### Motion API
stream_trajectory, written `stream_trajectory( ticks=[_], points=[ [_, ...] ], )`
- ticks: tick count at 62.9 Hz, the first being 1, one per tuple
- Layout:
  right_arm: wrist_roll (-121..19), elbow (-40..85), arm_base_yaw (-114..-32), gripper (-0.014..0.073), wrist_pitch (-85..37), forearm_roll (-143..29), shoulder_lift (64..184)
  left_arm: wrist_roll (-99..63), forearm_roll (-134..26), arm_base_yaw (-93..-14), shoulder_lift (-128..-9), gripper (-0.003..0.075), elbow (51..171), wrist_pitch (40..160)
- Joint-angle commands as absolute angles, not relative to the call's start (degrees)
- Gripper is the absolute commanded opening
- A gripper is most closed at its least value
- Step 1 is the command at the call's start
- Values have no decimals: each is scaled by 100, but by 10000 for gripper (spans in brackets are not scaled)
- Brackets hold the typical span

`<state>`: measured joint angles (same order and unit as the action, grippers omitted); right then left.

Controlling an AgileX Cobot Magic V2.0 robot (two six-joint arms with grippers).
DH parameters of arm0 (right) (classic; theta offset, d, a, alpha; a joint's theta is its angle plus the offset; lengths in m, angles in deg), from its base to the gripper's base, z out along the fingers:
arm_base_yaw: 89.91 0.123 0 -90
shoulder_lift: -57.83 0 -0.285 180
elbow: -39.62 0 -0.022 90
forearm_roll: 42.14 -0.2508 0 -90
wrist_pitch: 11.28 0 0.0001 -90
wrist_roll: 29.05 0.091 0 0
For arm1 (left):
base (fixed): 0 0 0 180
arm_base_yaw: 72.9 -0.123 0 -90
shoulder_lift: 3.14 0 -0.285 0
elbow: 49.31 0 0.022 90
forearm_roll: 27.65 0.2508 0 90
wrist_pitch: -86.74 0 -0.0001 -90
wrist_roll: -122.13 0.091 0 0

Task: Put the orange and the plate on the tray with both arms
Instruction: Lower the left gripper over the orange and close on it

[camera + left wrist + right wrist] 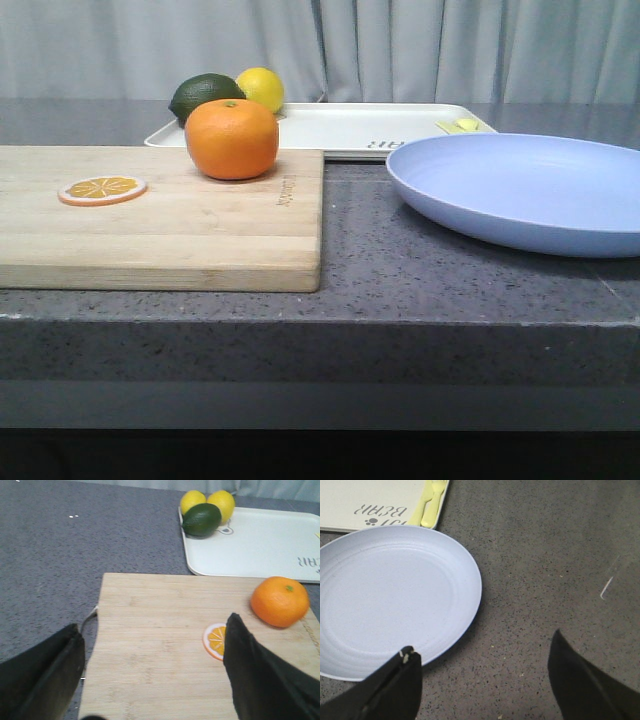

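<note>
The orange [232, 138] sits on the far right part of the wooden cutting board [160, 230]; the left wrist view shows the orange [279, 601] too. Right of the board, the pale lavender-blue plate [530, 190] rests on the dark counter. Behind both lies the cream tray [350, 128], whose dark lettering shows in the right wrist view of the tray [370, 502]. My left gripper [152, 630] hangs open above the board, nothing between its fingers. My right gripper [482, 650] is open over the counter beside the plate [390, 600], one finger over its rim. Neither gripper shows in the front view.
A thin orange slice [102, 188] lies on the board's left part. A dark green lime [205, 95] and a yellow lemon [261, 87] sit at the tray's left end; the left wrist view shows two lemons. A yellow utensil [429, 502] lies at the tray's right end.
</note>
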<state>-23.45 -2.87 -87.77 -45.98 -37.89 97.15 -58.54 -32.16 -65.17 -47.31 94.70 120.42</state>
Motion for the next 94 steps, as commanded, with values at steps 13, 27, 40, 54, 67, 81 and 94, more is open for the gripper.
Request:
stream_trajectory(
  ticks=[13,27,40,54,67,81,94],
  points=[
    [-2422,-86,-8784,545,-4316,-3703,9764,-5787,-3031,-5010,-5872,582,10190,11630],
    [-2422,-86,-8784,545,-4328,-3703,9764,-5787,-3005,-4311,-7176,644,10956,11531],
    [-2422,-86,-8784,545,-4328,-3703,9764,-5787,-2910,-4177,-8489,643,11839,11531],
    [-2422,-86,-8784,545,-4328,-3703,9764,-5787,-2898,-4131,-9659,642,12753,11589],
    [-2422,-86,-8784,542,-4327,-3703,9764,-5787,-2876,-4131,-10474,642,13353,11684],
    [-2422,-86,-8784,542,-4327,-3703,9764,-5787,-2876,-4131,-10896,642,13620,11871],
    [-2422,-86,-8784,542,-4327,-3703,9764,-5787,-2876,-4131,-10921,638,13620,12068]
  ],
)
